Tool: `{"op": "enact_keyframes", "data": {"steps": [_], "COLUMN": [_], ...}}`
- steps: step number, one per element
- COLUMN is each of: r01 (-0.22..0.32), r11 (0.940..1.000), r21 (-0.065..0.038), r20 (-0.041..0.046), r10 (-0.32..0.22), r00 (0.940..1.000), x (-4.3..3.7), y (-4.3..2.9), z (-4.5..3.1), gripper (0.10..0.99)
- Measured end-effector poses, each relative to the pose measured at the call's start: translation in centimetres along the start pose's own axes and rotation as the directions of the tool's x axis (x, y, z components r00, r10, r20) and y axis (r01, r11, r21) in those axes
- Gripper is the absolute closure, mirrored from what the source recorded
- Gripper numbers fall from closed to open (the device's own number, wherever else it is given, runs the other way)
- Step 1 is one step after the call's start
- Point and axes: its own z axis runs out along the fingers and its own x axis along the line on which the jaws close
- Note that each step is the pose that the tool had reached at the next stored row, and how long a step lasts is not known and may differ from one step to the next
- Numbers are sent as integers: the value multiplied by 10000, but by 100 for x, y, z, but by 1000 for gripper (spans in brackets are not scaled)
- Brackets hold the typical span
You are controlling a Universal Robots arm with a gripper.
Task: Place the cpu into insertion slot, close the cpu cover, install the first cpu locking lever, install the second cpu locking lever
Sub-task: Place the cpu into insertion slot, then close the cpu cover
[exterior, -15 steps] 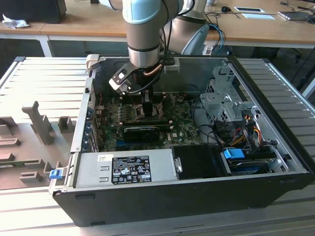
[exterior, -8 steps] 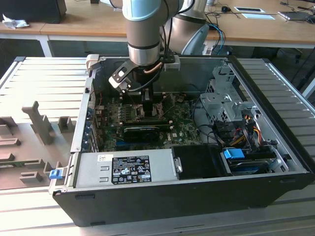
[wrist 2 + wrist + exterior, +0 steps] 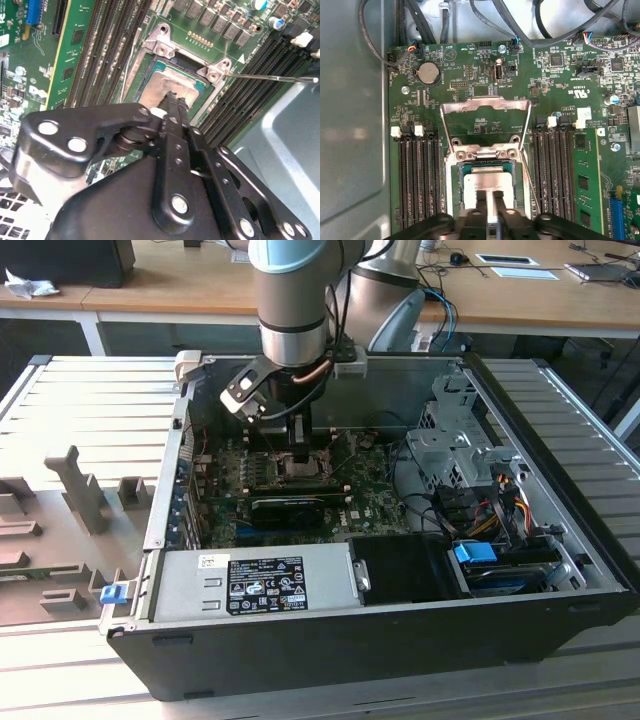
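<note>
End effector (image 3: 488, 196) over cpu (image 3: 487, 180) — (cover (image 3: 485, 104) open).

I'm looking at the arm (image 3: 290, 280) hanging almost vertically in the exterior view, its grey and pale-blue end joints stacking one above the other and its wrist (image 3: 293, 345) pointing straight down. Below the wrist, the black gripper (image 3: 300, 445) is reaching downward, sitting upright rather than tilted. A camera bracket (image 3: 243, 390) is jutting out from the wrist toward the exterior view's left. In both wrist views I'm seeing the gripper (image 3: 173, 100) (image 3: 490, 200) from close behind, its black bolted linkage bars converging toward the tip. I'm seeing that it is set only slightly open.
</note>
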Motion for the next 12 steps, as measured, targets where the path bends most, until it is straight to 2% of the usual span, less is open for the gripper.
{"op": "enact_keyframes", "data": {"steps": [2, 9, 12], "r01": [-1, -14, -18], "r11": [10000, 10000, 10000], "r21": [0, 5, 21], "r20": [-1, -1, 1], "r10": [1, 14, 18], "r00": [10000, 10000, 10000], "x": [1, 1, -3], "y": [1, 8, 53], "z": [-15, -77, -74], "gripper": [980, 980, 980]}}
